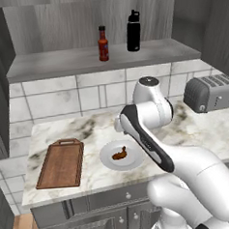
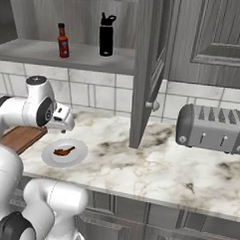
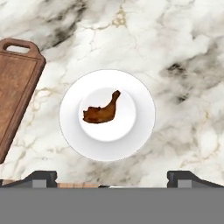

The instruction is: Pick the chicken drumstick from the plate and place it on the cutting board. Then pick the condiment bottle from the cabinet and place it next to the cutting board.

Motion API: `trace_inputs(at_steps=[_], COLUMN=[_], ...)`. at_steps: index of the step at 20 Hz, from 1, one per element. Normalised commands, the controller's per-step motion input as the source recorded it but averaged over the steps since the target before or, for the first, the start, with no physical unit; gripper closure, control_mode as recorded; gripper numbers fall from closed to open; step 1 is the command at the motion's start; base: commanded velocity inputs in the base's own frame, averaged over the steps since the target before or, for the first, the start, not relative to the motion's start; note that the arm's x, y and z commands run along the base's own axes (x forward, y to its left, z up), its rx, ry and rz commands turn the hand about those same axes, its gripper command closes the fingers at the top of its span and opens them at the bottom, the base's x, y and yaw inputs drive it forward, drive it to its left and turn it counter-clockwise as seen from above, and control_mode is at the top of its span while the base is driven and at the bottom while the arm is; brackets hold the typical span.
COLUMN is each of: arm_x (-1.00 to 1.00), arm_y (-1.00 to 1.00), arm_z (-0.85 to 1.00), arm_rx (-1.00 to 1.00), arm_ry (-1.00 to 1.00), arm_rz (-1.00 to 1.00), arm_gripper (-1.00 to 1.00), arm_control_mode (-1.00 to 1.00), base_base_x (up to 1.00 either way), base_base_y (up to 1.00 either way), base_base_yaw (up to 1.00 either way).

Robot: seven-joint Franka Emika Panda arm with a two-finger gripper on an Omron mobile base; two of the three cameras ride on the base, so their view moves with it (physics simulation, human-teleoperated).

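We take the plate point(image 3: 107, 114) as our landmark. It sits on the marble bench point(image 1: 195, 130), near the front edge, a round pale disc with a shallow rim. The chicken drumstick point(image 3: 102, 111) lies in the middle of the plate, thick end toward the cutting board point(image 1: 61, 163), thin end pointing away from it.

The cutting board lies flat on the bench just beside the plate, apart from it, its handle at the short end toward the tiled wall. In the hand view we see its edge and handle beside the plate.

The claw point(image 3: 112, 177) hangs above the plate, looking straight down on it. Its two dark fingertips point(image 3: 39, 177) stand wide apart at the bottom of the hand view, nothing between them: open, empty, not touching plate or drumstick.

Above and behind the plate, the cabinet point(image 1: 57, 28) recess holds a flat grey shelf. On it the condiment bottle point(image 1: 103, 43) stands upright, red with a dark cap. A taller black bottle point(image 1: 133, 31) stands near it, on the side away from the board.

A toaster point(image 2: 211, 128) rests on the bench well apart from the plate, on the side opposite the board. In the right base view a cabinet door point(image 2: 147, 68) hangs open between plate and toaster.
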Motion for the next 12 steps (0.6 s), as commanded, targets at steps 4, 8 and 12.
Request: trace_inputs(at_steps=[4, 8, 12], arm_x=[0.00, 0.02, 0.07], arm_y=[0.07, 0.04, 0.03], arm_z=[-0.30, -0.28, -0.27], arm_rx=[0.00, 0.00, 0.00], arm_ry=[0.00, 0.00, -0.01], arm_rz=[-0.01, -0.01, -0.01], arm_gripper=[-1.00, -1.00, -1.00], arm_control_mode=[-1.00, -1.00, -1.00], base_base_x=[0.00, 0.00, 0.00], base_base_y=[0.00, 0.00, 0.00], base_base_yaw=[0.00, 0.00, 0.00])
